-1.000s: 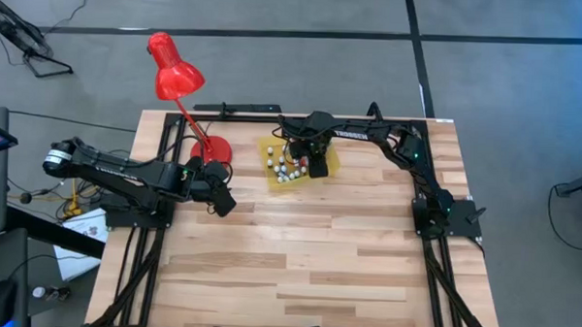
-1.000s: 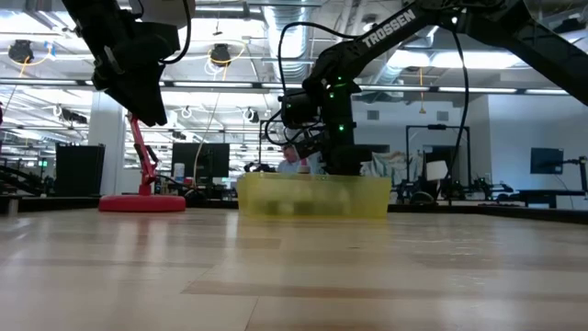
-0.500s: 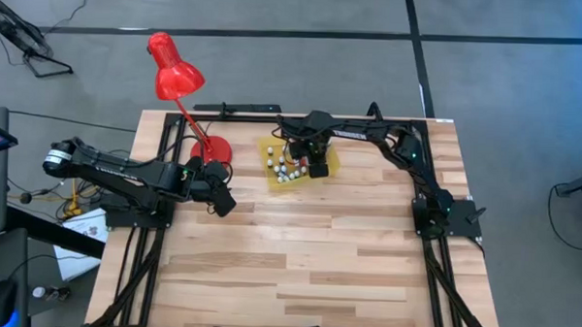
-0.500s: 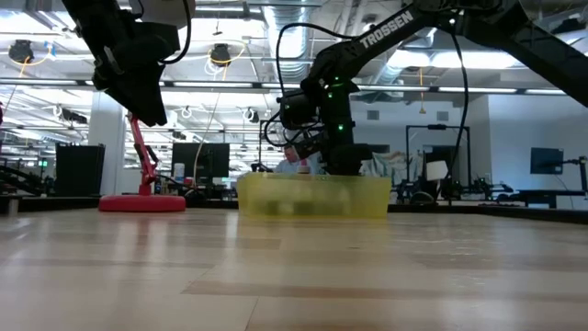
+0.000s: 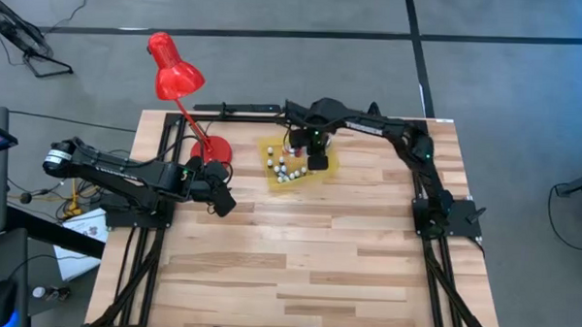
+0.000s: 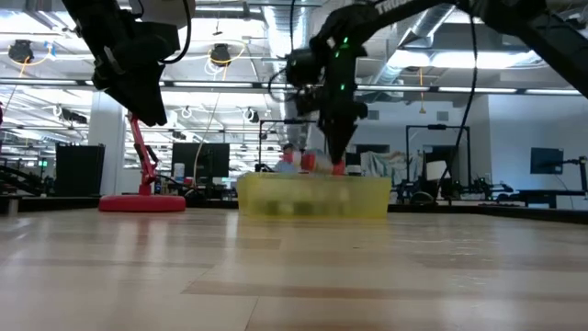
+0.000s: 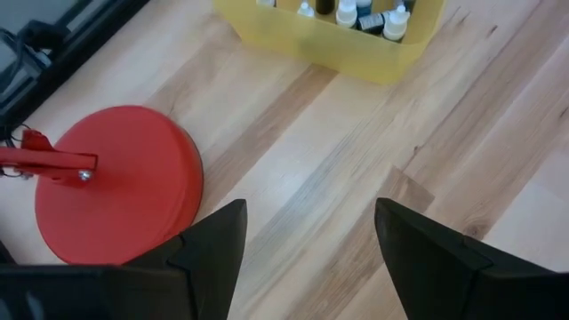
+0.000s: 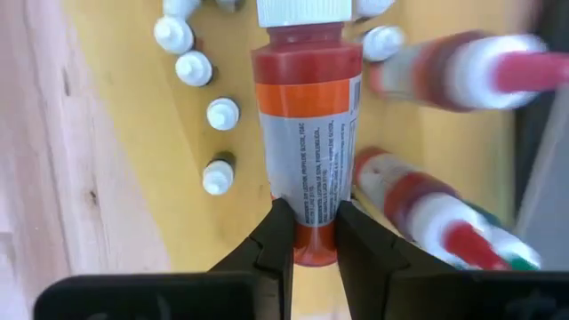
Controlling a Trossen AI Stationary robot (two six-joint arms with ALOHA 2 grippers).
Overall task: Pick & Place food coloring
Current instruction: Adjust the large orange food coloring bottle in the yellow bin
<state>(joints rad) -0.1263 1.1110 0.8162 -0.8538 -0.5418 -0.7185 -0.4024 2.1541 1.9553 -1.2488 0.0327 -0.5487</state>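
Observation:
My right gripper (image 6: 336, 154) hangs above the yellow tray (image 5: 274, 175) at the table's far side, shut on a red food coloring bottle (image 8: 307, 133) with an orange-and-white label and a white cap (image 8: 302, 11). Several small bottles with pale caps (image 8: 222, 114) stand upright on the tray floor below it. Two more red bottles (image 8: 462, 69) show blurred beside the held one. My left gripper (image 7: 307, 236) is open in the air near the red lamp's base (image 7: 116, 182), touching nothing. My right gripper pinches the red bottle at its bottom end (image 8: 308, 233) between the two fingers (image 8: 274, 236). The fingers come from above, pointing down, and lie across the bottle. The bottle is lifted clear of the tray and held sideways, its cap away from the fingertips.
A red desk lamp (image 5: 174, 72) leans over the table's far left corner, its round base (image 5: 212, 149) just left of the tray. The tray's walls (image 6: 312, 197) stand above the tabletop. Bare wood (image 5: 307, 251) spreads over the middle and near half.
My right gripper has risen out of the yellow tray and drawn slightly toward the far edge, carrying the red bottle up clear of the other bottles. The left arm has kept still.

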